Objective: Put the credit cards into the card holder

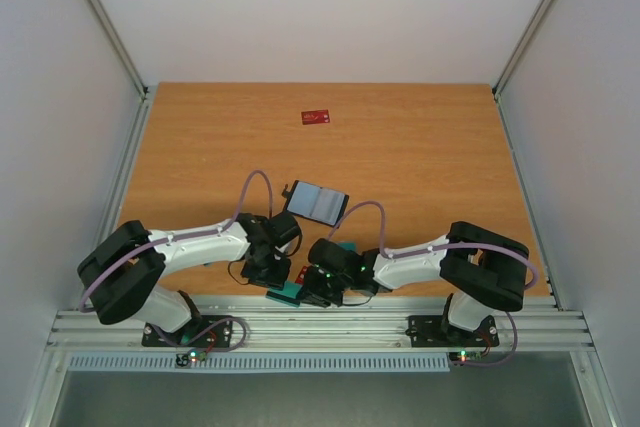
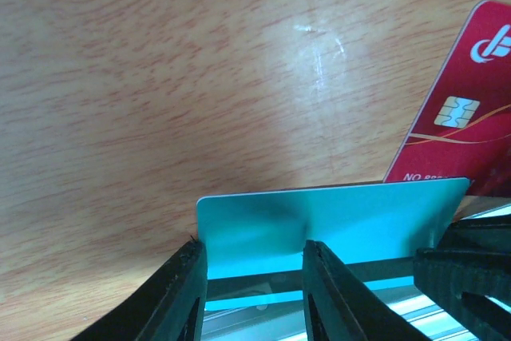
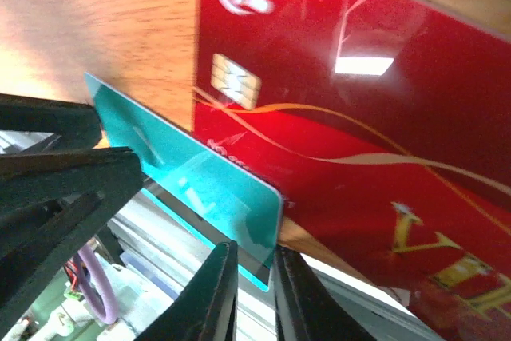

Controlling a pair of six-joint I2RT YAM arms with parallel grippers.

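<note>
At the near edge of the desk, both arms meet over one teal card. The card is tilted, its near long side overhanging the desk edge above the aluminium rail. The right jaws are drawn almost together on the card's end, with the thin edge between the two fingers. The left jaws stand partly apart, with a clear gap between the fingers. The card's near side sits at their tips; whether they touch it cannot be told. A red card with a chip lies face up on the desk just beyond the teal card, partly hidden by it in both wrist views. The card holder lies open farther back, near the desk's centre, its pale inside facing up. A second red card lies alone, well apart, toward the far edge.
</note>
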